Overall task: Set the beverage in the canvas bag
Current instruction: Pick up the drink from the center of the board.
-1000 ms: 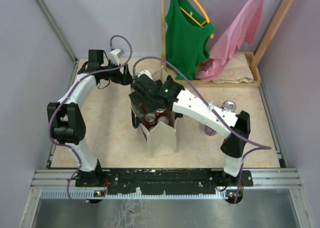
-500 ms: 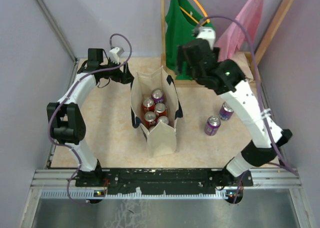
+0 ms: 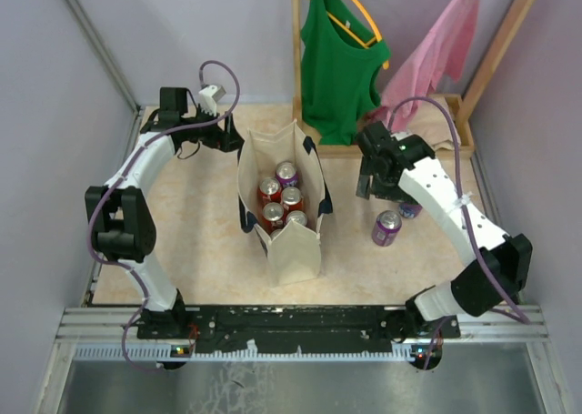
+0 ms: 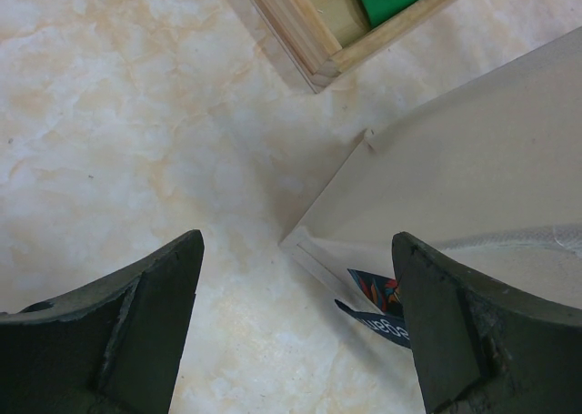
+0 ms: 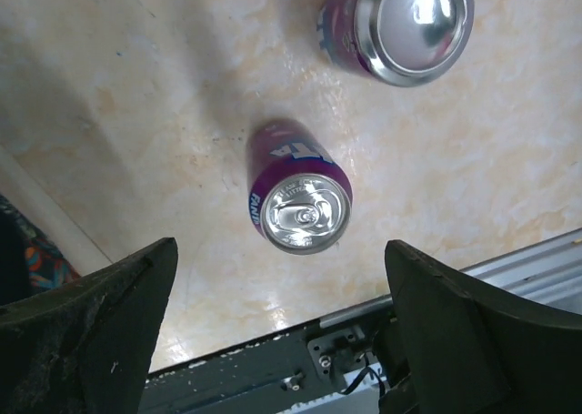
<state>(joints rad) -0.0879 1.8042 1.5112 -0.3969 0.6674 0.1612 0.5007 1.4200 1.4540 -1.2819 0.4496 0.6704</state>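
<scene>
The beverage can (image 5: 298, 198), purple, lettered "FAN", stands upright under the spread right hand (image 5: 280, 250); left hand (image 4: 296, 241) likewise spread.

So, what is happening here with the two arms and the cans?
The robot is loading drink cans into the canvas bag, which stands upright on the table with five cans inside. The right gripper hovers open above an upright purple can on the table, with a second purple can nearby; it holds nothing. The left gripper is open and empty near the bag's far left corner.
</scene>
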